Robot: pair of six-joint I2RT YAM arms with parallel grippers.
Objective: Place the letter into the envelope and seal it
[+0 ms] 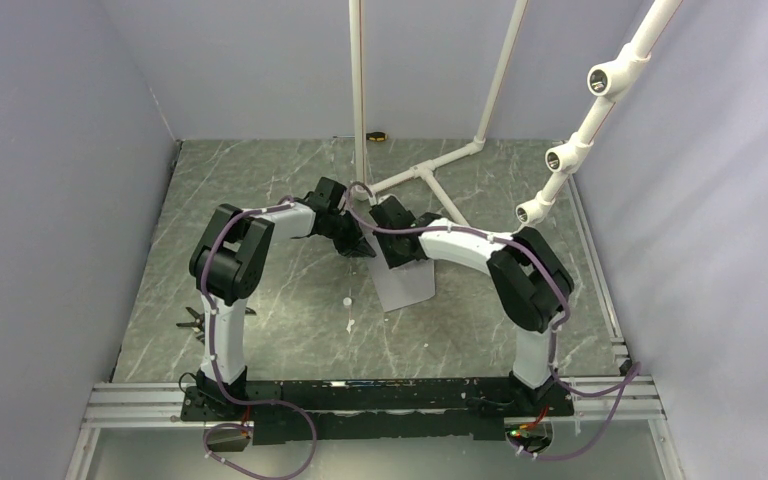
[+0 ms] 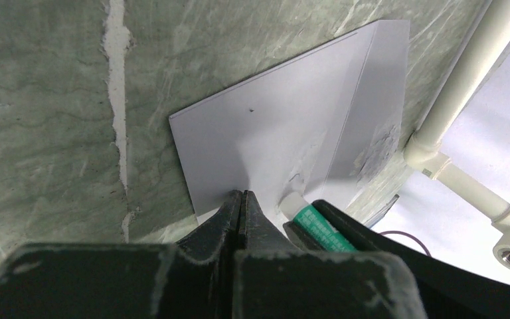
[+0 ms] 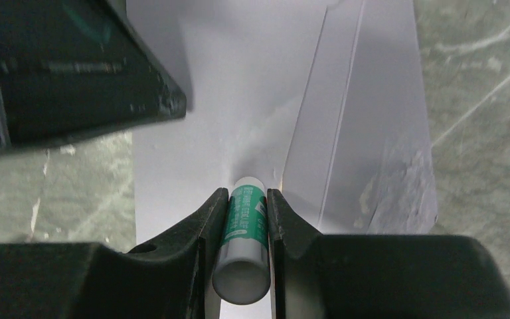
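The grey envelope point(image 1: 406, 286) lies flat on the marbled table, its flap point(image 3: 372, 133) folded open to the right and smeared with dull patches. My left gripper point(image 2: 241, 195) is shut, with nothing between its fingers. Its tips press down on the envelope point(image 2: 272, 139) near the left edge. My right gripper point(image 3: 248, 196) is shut on a green-and-white glue stick point(image 3: 244, 226), and the stick's white tip touches the envelope point(image 3: 239, 100) close to the flap's fold. In the top view both grippers point(image 1: 360, 248) point(image 1: 392, 262) meet at the envelope's far end. The letter is hidden.
A white pipe frame point(image 1: 430, 172) stands on the table just behind the grippers. Two small white bits point(image 1: 346, 300) lie left of the envelope. A dark tool point(image 1: 192, 320) sits by the left arm's base, and a small yellow-black item point(image 1: 376, 135) lies at the back wall.
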